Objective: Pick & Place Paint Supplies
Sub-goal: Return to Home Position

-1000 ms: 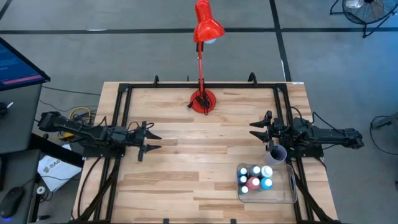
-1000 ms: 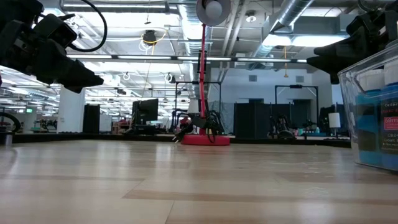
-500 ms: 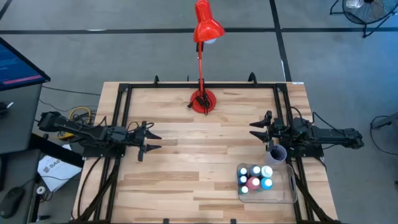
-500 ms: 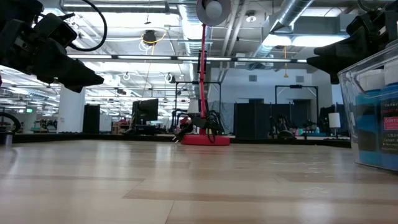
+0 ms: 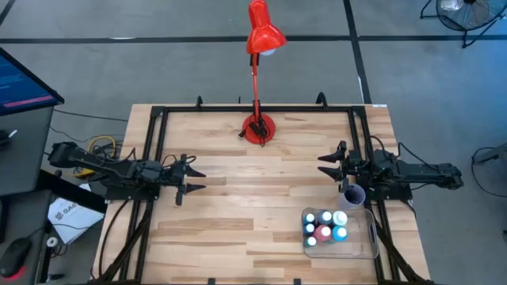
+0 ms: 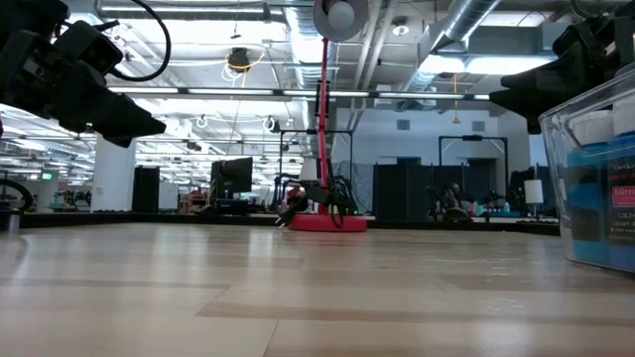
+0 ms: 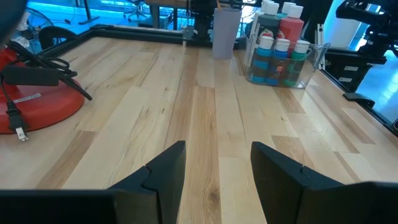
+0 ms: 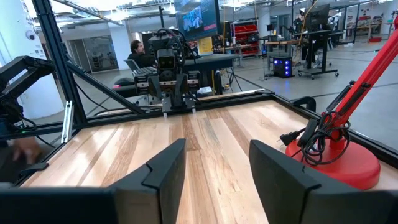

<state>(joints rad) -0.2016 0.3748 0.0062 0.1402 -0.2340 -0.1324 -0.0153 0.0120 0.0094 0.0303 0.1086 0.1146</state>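
The paint bottles (image 5: 325,226), white-capped in blue, teal and pink-red, stand upright inside a clear plastic tray (image 5: 369,237) near the table's right near corner; they also show in the left wrist view (image 7: 278,48). A lilac cup (image 5: 353,195) stands just beyond the tray. My left gripper (image 5: 192,180) hovers open over the table's left side, far from the bottles. My right gripper (image 5: 329,164) hovers open at the right side, just beyond the cup. Both touch nothing. A thin brush-like handle sticks up out of the cup.
A red desk lamp (image 5: 258,127) stands on its round base at the middle of the far edge, its cord beside the base (image 7: 25,74). A black frame (image 5: 154,119) runs along the table's edges. Bare wood lies between the two arms.
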